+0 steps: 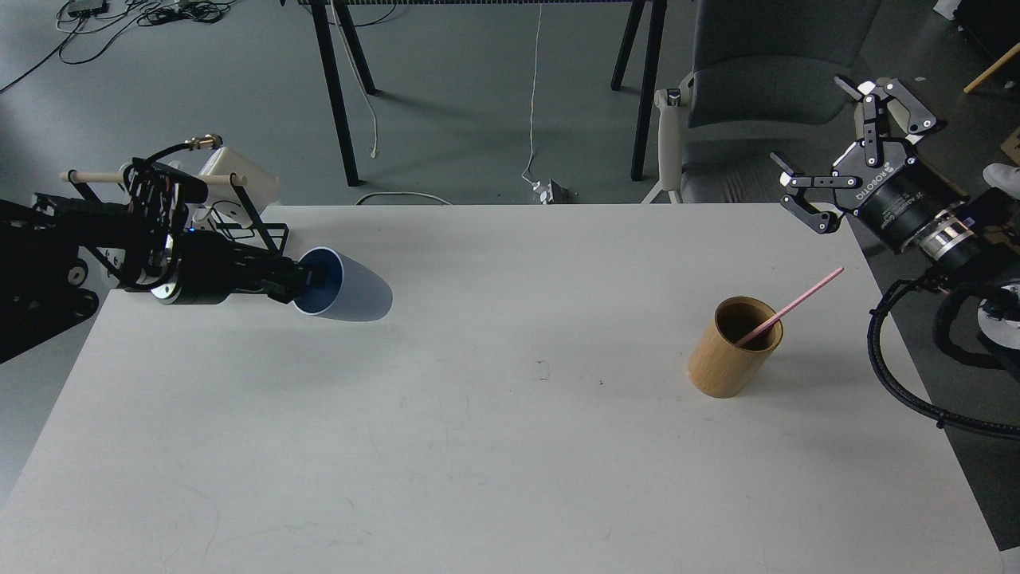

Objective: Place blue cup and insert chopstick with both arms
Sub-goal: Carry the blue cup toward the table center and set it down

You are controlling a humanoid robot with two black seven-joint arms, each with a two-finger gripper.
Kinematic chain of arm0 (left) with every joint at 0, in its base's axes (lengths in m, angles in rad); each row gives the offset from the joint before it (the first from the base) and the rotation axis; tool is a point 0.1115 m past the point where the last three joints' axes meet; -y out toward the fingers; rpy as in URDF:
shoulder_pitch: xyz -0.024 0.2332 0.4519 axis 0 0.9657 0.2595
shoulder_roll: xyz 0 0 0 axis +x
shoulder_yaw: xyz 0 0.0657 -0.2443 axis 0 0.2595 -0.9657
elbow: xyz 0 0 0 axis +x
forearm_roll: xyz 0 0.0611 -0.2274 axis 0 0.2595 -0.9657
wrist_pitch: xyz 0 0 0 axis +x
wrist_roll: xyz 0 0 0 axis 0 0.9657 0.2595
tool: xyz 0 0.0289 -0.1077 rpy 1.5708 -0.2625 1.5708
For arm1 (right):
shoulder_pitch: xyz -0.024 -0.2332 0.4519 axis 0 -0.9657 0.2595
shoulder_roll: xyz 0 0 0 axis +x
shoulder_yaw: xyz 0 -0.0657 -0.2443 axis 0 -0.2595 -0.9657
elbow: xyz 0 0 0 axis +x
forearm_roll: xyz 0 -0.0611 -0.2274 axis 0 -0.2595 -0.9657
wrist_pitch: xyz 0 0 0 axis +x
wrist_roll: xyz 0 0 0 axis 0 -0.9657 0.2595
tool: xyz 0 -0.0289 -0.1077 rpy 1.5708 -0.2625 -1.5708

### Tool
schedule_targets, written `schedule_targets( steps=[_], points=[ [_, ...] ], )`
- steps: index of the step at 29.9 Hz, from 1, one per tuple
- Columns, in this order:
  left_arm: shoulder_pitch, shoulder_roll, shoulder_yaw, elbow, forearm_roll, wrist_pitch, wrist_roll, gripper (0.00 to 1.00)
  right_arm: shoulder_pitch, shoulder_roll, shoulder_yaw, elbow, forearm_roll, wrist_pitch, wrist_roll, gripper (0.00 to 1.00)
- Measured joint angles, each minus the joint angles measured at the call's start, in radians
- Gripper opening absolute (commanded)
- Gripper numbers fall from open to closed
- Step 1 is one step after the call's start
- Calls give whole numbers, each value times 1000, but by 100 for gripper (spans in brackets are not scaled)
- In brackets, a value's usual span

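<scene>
The left end effector (307, 281) is closed on the rim of the blue cup (351, 291), one finger reaching into the darker blue inside. The cup is tilted on its side, its mouth facing the end effector and its base pointing away across the white worktop (478, 446); whether it touches the worktop cannot be told. Just behind the left arm stands a black wire rack (255, 223) with a pale wooden rod (96, 175).

The right end effector (837, 147) hangs empty with its fingers spread wide, beyond the worktop's far right corner. Below and to its left, well apart, the pink chopstick (793, 307) leans in an upright bamboo holder (733, 347), its upper end pointing toward the right arm.
</scene>
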Motion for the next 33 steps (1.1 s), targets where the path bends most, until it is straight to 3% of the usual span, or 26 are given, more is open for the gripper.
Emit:
schedule_targets(
  steps=[5, 12, 20, 33],
  points=[
    [-128, -337, 104, 135, 10, -98, 0, 3, 3, 8, 62, -68, 0, 0, 0, 99],
    [-249, -653, 355, 297, 9, -110, -1, 4, -1, 13, 69, -98, 0, 0, 0, 99],
    [-286, -685, 510, 431, 9, -110, 0, 4, -6, 31, 70, -119, 0, 0, 0, 99],
    [-295, -686, 505, 423, -6, -110, 0, 6, -4, 44, 69, -145, 0, 0, 0, 99]
  ],
)
